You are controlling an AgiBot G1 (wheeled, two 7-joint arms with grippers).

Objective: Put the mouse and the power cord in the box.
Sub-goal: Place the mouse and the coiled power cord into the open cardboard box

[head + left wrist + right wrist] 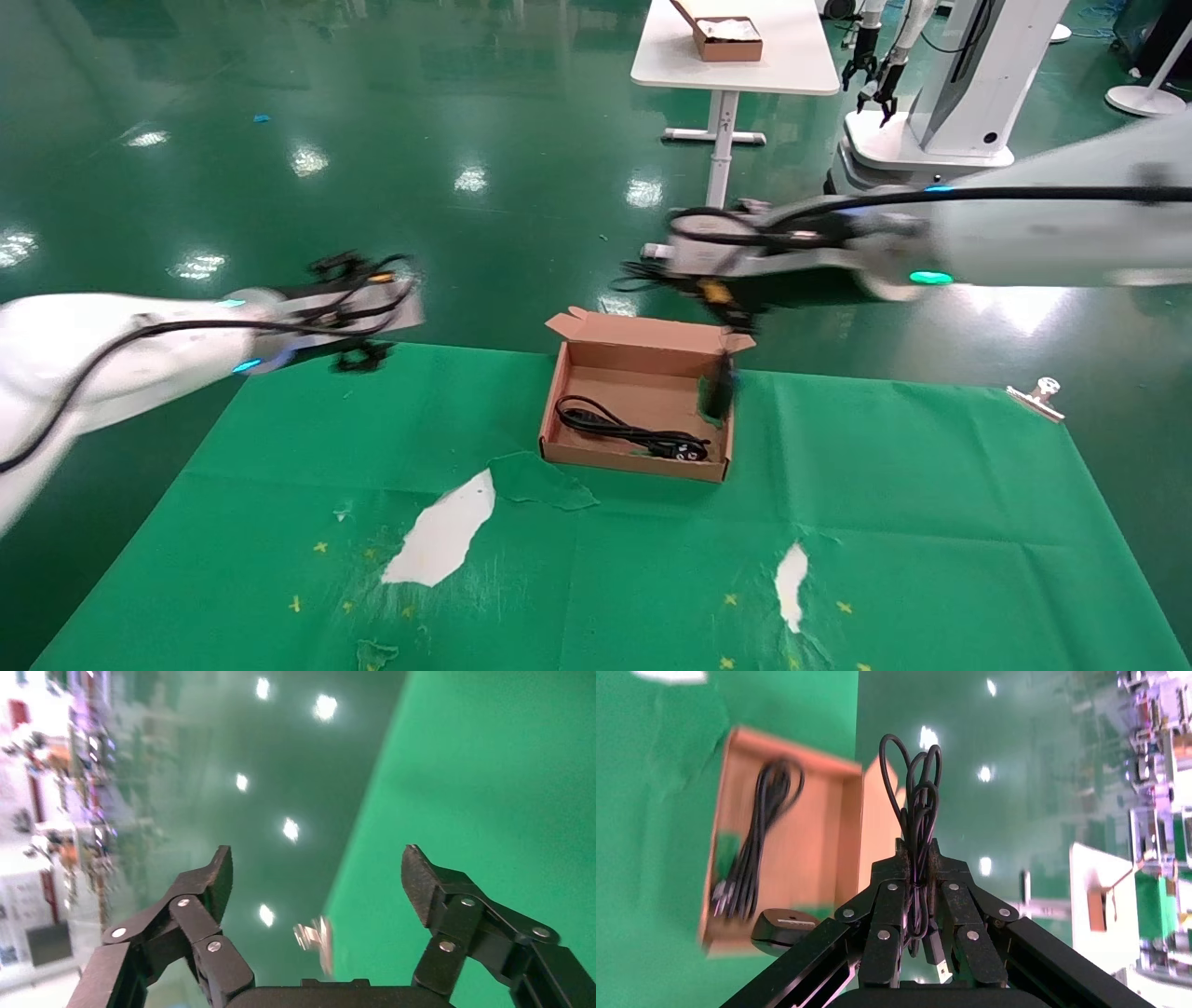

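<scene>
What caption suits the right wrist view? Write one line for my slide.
Right end effector shut on the mouse's bundled cable, mouse dangling at the box edge, power cord already inside.

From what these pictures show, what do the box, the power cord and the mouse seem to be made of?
The box looks like matte brown cardboard: folded flaps, raw edges. The power cord inside it seems rubber or plastic sheathed, black with a slight sheen. The mouse, hanging by its thin cable from the shut right gripper, looks like smooth black plastic with a grey label. The left gripper is open, away from the box.
</scene>
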